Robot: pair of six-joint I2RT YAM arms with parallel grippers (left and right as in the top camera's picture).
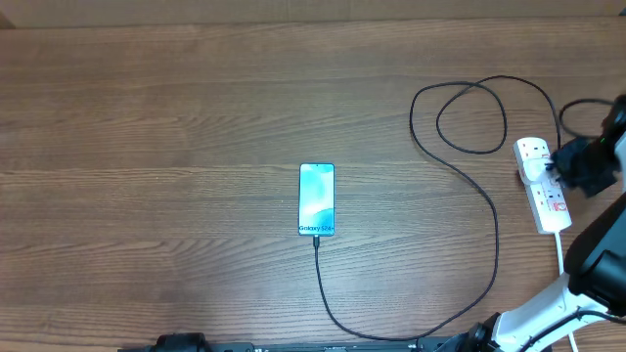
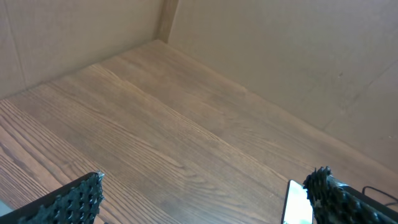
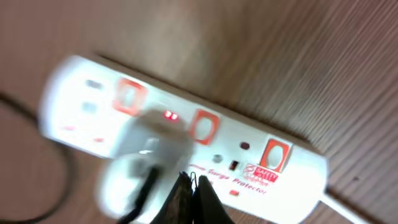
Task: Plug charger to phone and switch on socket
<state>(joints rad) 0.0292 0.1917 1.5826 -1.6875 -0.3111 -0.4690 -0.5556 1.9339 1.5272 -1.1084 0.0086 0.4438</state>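
The right claw (image 3: 189,190), clenched empty, sits over the socket (image 3: 267,152) on the table's (image 1: 196,117) right side, apparently near its switches (image 3: 202,124). The socket's long axis runs away from the robot.

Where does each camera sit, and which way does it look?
Overhead: above the table, looking straight down on phone, charger, socket; the right gripper shows at the edge.
Left wrist: raised, facing across the table; open left gripper.
Right wrist: close above the socket; shut right gripper.
Shared: socket, in overhead and right wrist.
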